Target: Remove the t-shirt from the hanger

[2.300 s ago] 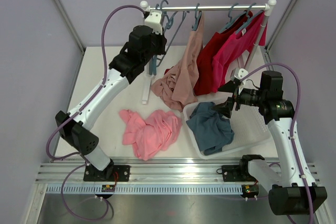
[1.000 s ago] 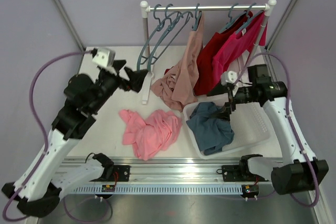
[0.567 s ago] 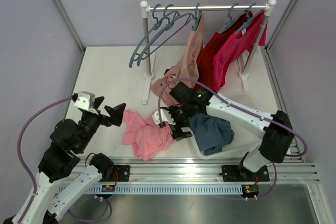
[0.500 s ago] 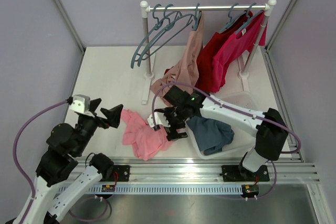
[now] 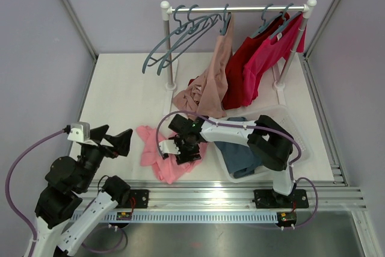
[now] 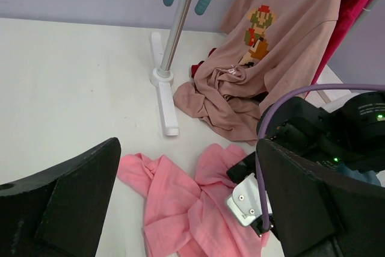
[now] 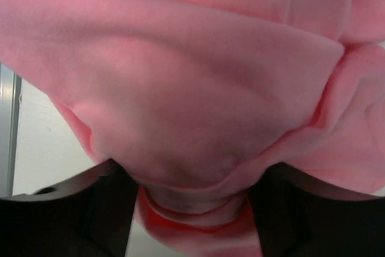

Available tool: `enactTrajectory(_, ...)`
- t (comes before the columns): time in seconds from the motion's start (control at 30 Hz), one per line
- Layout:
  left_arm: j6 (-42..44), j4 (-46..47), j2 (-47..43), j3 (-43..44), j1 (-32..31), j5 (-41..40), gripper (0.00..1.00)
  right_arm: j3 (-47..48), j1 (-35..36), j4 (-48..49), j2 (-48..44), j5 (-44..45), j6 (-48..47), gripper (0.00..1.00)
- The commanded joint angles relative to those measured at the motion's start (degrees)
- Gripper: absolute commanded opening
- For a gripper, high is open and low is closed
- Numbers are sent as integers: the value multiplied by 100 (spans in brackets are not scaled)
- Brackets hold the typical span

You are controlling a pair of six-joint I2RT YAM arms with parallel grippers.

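Note:
A pink t-shirt lies crumpled on the table, off any hanger. My right gripper is pressed down onto its right part. In the right wrist view a bulging fold of the pink t-shirt fills the gap of the right gripper and touches both fingers. My left gripper hovers open at the near left and holds nothing. The left gripper looks across the table at the pink t-shirt. A tan t-shirt with a game print and red t-shirts hang on hangers from the rail.
Several empty teal hangers hang tilted at the rail's left end. The rack's white foot lies on the table behind the pink shirt. A white basket at the right holds a blue garment.
My right arm swung from the basket leftward and down onto the pink t-shirt, and its jaws narrowed on a fold. My left arm pulled back from the rail to the near left; the empty hangers sway.

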Motion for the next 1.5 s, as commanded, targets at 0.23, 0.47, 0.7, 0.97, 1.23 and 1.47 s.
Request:
enactTrajectory(0.23, -222, -461, -445, 305, 25, -313, 99, 1675, 84, -2181, -486, -892, -84, 6)
enactTrajectory(0.47, -231, -549, -577, 410, 16, -313, 99, 3532, -179, -4076, -926, -1437, -594, 0)
enactTrajectory(0.7, -275, -471, -560, 358, 16, -252, 99, 4034, -1646, -4323, -1908, -1999, -603, 0)
enactTrajectory(0.97, -257, -110, -270, 182, 16, -94, 99, 2954, -4130, -3893, -3981, -2903, -604, 0)
enactTrajectory(1.23, -337, 365, 90, -12, 16, 179, 99, 2382, -5251, -3251, -4890, -2141, 108, 0)
enactTrajectory(1.47, -179, 260, 231, 243, 16, 197, 99, 2592, -6015, -2363, -4838, -1516, 1145, 0)
